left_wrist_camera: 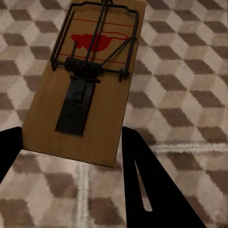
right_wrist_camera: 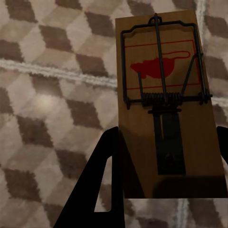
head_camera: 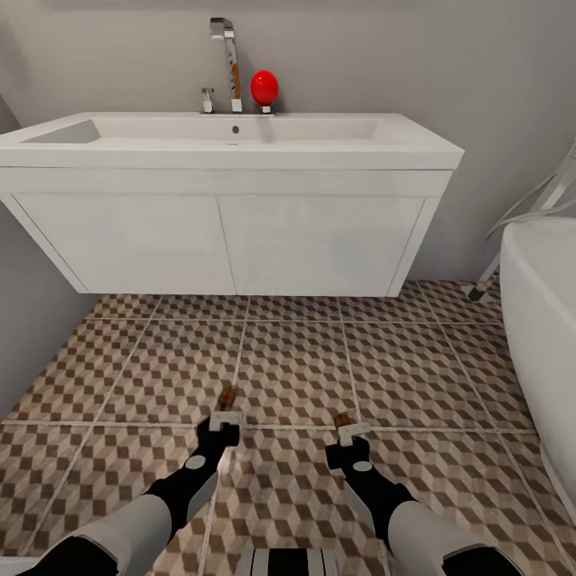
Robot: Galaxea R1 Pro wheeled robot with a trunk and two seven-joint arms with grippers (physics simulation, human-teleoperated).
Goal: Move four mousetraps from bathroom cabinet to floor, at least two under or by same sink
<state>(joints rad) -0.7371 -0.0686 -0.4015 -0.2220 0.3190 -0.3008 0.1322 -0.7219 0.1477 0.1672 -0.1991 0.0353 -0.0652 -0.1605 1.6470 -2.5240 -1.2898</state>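
Each gripper holds one mousetrap, a flat brown wooden rectangle with a dark wire spring and a red mouse print. My left gripper (head_camera: 226,419) (left_wrist_camera: 71,135) is shut on one mousetrap (head_camera: 228,396) (left_wrist_camera: 85,80). The other mousetrap (head_camera: 342,419) (right_wrist_camera: 166,109) sits in my right gripper (head_camera: 352,433) (right_wrist_camera: 166,133), also shut. Both hang low over the cube-patterned bathroom floor (head_camera: 296,368), about a tile and a half in front of the white bathroom sink (head_camera: 232,140). The cabinet is in view.
The sink's white wall-hung vanity (head_camera: 224,244) leaves a gap above the tiles. A chrome faucet (head_camera: 230,64) and a red round object (head_camera: 264,86) stand on the sink. A white bathtub (head_camera: 544,336) is at the right, a grey wall (head_camera: 24,320) at the left.
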